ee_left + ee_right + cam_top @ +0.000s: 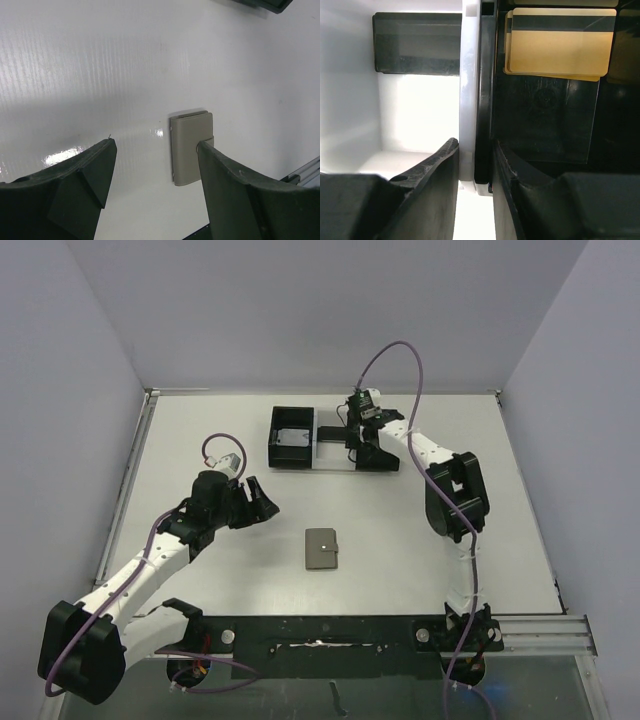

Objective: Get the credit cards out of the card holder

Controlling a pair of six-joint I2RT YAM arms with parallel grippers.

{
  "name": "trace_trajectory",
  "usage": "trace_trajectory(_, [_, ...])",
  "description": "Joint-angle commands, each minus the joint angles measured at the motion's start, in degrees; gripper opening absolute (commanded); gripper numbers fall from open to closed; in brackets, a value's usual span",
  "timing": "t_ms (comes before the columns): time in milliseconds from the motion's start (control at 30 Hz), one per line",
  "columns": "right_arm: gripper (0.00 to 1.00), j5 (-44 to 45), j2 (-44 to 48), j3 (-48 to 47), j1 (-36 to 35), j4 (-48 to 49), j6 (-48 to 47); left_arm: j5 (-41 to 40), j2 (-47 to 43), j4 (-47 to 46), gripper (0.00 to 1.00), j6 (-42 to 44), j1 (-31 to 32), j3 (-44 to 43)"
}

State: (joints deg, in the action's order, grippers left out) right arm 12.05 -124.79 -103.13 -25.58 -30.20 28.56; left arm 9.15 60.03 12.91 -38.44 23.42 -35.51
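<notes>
your left claw point(155, 146) hangs spread, aimed at the closed holder point(187, 145) lying flat on the table point(100, 75) just ahead, ready to reach it. your right claw point(476, 145) pinches the tray wall point(485, 75), probably to pull it; gold cards point(560, 47) rest inside.

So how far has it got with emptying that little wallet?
Not begun, seemingly, though gold cards already lie in a black compartment of the tray. In hand: the right gripper has its jaws closed on a tray wall; the left gripper hovers open near the card holder. Left: the holder lies shut on the table, so any cards inside are hidden and would need taking out.
</notes>
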Motion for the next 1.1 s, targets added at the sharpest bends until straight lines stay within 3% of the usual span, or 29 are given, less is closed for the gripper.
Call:
trace_trajectory(0, [0.15,1.1,6.9,7.0,-2.3,0.8,0.4,1.4,-0.2,-2.2,0.65,-0.2,0.0,-0.8])
trace_trajectory(300, [0.15,1.5,15.8,21.8,-7.1,2.7,5.3,3.0,1.0,-3.0,0.65,0.0,0.2,-0.3])
trace_trajectory(600, [0.19,2.5,22.3,29.9,-8.9,1.6,12.5,4.3,0.9,-4.5,0.65,-1.3,1.0,0.9])
trace_trajectory(867, [0.35,2.3,25.0,29.0,-9.0,0.4,11.4,5.5,1.0,-6.6,0.65,-1.5,2.4,2.2])
trace_trajectory(1067, [0.55,2.1,28.6,28.6,-9.0,-0.3,9.2,4.7,0.3,-7.5,0.68,-0.8,2.5,2.7])
